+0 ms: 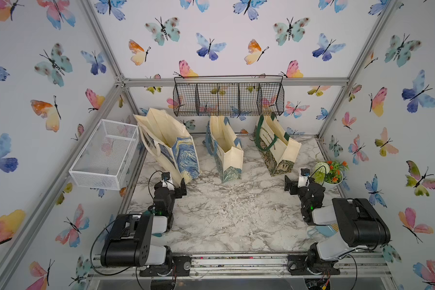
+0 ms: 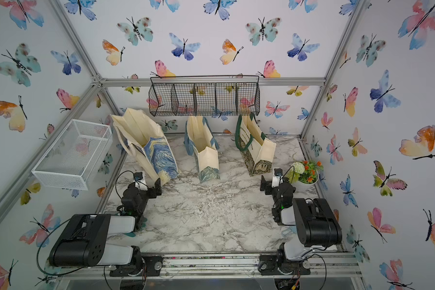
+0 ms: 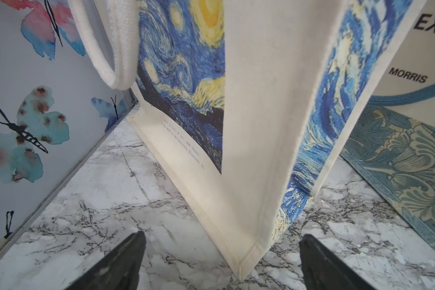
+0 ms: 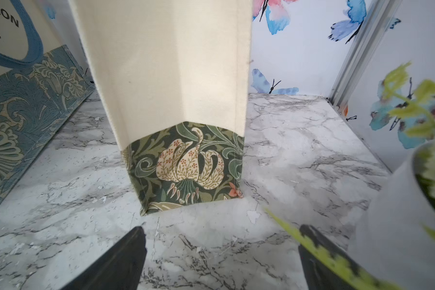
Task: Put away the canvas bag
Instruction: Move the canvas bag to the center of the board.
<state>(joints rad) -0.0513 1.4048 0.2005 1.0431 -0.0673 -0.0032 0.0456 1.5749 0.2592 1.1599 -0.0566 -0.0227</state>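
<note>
Our left gripper (image 3: 221, 234) and right gripper (image 4: 222, 228) gape empty; we should lift the starry bag (image 1: 171, 143), frame left, by its handle (image 1: 146, 141).

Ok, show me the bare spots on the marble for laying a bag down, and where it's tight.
Widest bare patch: centre-front of the marble tabletop, between both arms, before the bags. Smaller: back corner beside the green-handled bag. Tight: starry bag at the left end effector, flower pot by the right end effector.
</note>
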